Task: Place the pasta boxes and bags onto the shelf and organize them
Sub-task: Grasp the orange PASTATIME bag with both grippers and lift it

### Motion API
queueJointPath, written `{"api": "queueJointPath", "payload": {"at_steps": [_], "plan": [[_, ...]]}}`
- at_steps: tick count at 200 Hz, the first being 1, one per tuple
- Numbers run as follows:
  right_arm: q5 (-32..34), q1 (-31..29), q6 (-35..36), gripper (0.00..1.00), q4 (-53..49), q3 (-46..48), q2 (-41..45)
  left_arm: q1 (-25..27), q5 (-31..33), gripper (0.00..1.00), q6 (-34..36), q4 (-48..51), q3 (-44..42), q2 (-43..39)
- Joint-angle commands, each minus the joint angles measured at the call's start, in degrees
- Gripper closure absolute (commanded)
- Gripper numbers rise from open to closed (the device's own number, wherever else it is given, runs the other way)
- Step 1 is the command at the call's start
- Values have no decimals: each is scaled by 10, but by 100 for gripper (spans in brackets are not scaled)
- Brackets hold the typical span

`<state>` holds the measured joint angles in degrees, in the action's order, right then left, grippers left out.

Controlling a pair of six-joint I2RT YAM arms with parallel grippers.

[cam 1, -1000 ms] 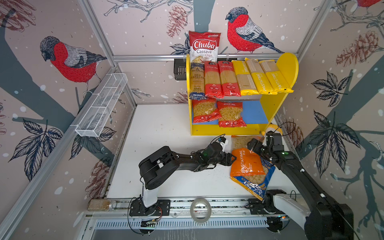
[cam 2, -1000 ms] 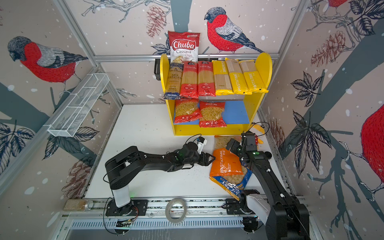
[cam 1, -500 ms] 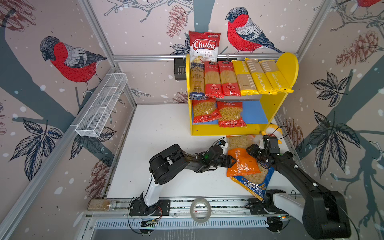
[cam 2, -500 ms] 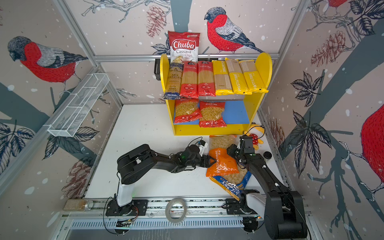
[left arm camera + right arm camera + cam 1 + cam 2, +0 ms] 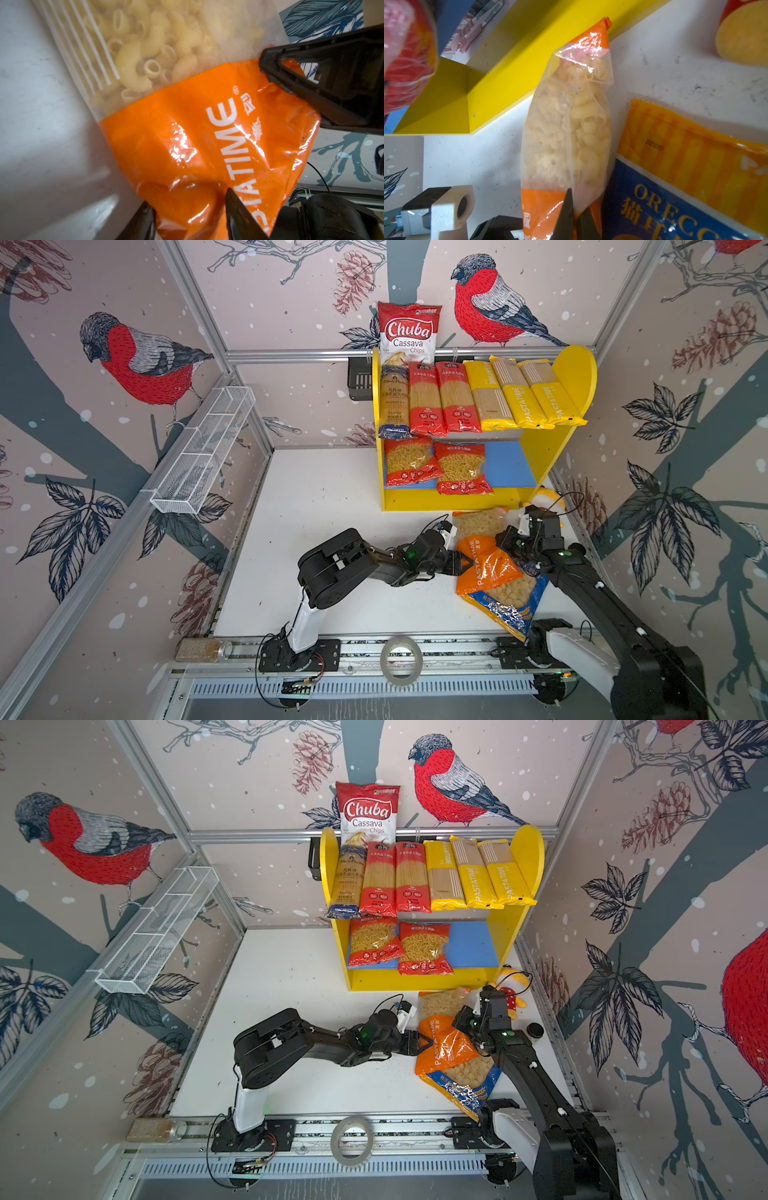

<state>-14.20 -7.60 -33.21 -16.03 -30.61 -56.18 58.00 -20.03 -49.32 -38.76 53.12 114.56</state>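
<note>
A: Task thing, looks?
B: Orange bag (image 5: 486,568), white "PASTATIME" print. The clear window end is packed with pale elbow macaroni. Film is crinkled and shiny.
A: Where?
B: On the desk (image 5: 324,506), right of centre, just near of the shelf (image 5: 449,502). The clear end points far, almost at the shelf's yellow base. The orange end lies over a blue-yellow bag (image 5: 509,608), which sticks out on the near side.
A: Other stock?
B: One red bag (image 5: 409,460) and a second red bag (image 5: 461,466) sit on the left part of the blue lower board (image 5: 509,466). Spaghetti packs (image 5: 457,398) lie in a row on the upper level.
A: Left side?
B: Left gripper (image 5: 459,564) is at the bag's left edge. In the wrist view the jaws stand apart with bunched orange film between them. Pressing or not, cannot tell.
A: Right?
B: Right gripper (image 5: 503,542) is on the bag's right edge. Jaws are together, pinching a fold of film where clear meets orange.
A: Versus a second ago?
B: The right jaws were spread wide beside the bag then, now they're clamped on it. The left arm's elbow has swung right. The bag has barely shifted, a touch left.
</note>
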Motion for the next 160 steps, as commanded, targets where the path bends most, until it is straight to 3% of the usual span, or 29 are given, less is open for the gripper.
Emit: {"api": "queueJointPath", "payload": {"at_steps": [1, 85, 160], "plan": [[-12, -13, -12, 100, -16, -22, 21, 0, -38, 50, 8, -64, -6, -17], [82, -40, 28, 100, -164, -179, 94, 4, -91, 48, 57, -72, -14, -101], [167, -41, 97, 100, -209, -389, 60, 2, -86, 39, 75, -99, -10, -126]]}}
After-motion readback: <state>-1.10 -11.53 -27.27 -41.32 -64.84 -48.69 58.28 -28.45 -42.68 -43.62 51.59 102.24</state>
